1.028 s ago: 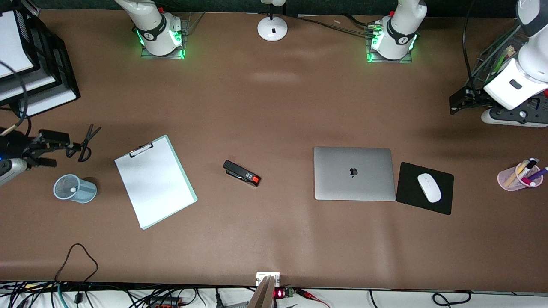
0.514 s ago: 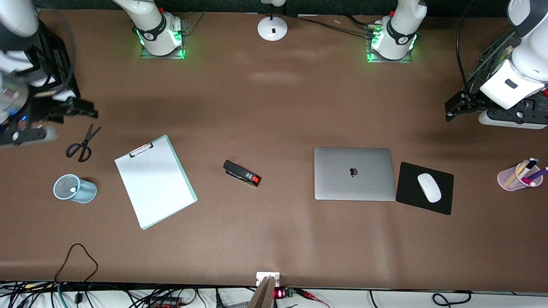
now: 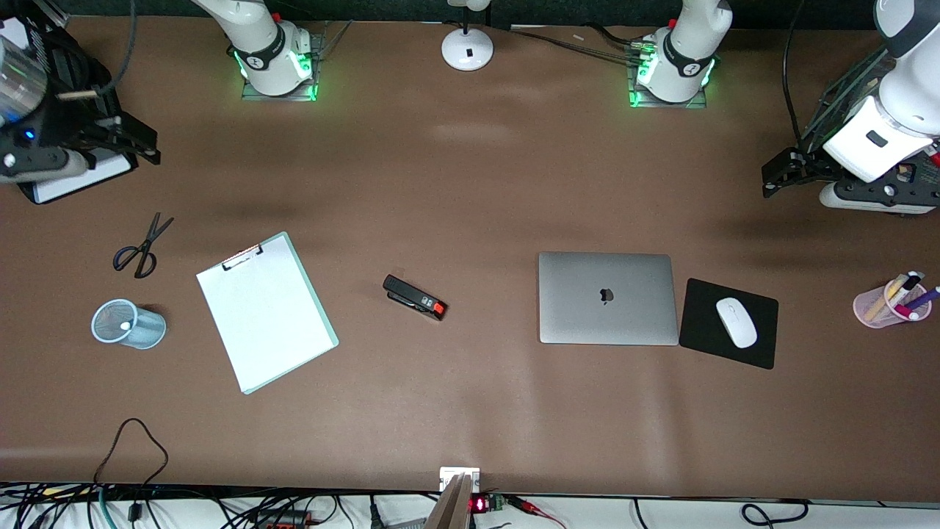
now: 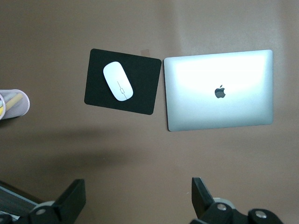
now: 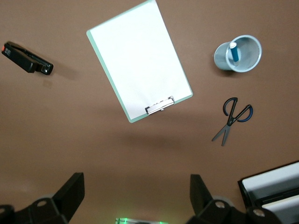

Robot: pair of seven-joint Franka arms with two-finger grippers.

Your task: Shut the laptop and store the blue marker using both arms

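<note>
The silver-grey laptop (image 3: 607, 297) lies shut on the table, apple logo up, and also shows in the left wrist view (image 4: 219, 91). The blue marker (image 5: 234, 51) stands white end up in a light-blue mesh cup (image 3: 128, 324) toward the right arm's end of the table. My left gripper (image 3: 780, 173) hangs open and empty high over the left arm's end of the table; its view shows both fingers wide apart (image 4: 138, 200). My right gripper (image 3: 136, 139) is open and empty, up beside the black paper trays; its fingers are spread (image 5: 135, 198).
A white clipboard (image 3: 266, 311) and black stapler (image 3: 415, 297) lie between cup and laptop, with scissors beside the cup. A black mousepad (image 3: 756, 345) with a white mouse (image 3: 736, 322) sits beside the laptop. A pink pen cup (image 3: 888, 303), lamp base (image 3: 467, 48) and black trays (image 5: 273, 186) stand around the edges.
My right gripper has risen from beside the scissors and swung toward the black trays at the robots' side. My left gripper has held its height. Laptop and marker have not moved.
</note>
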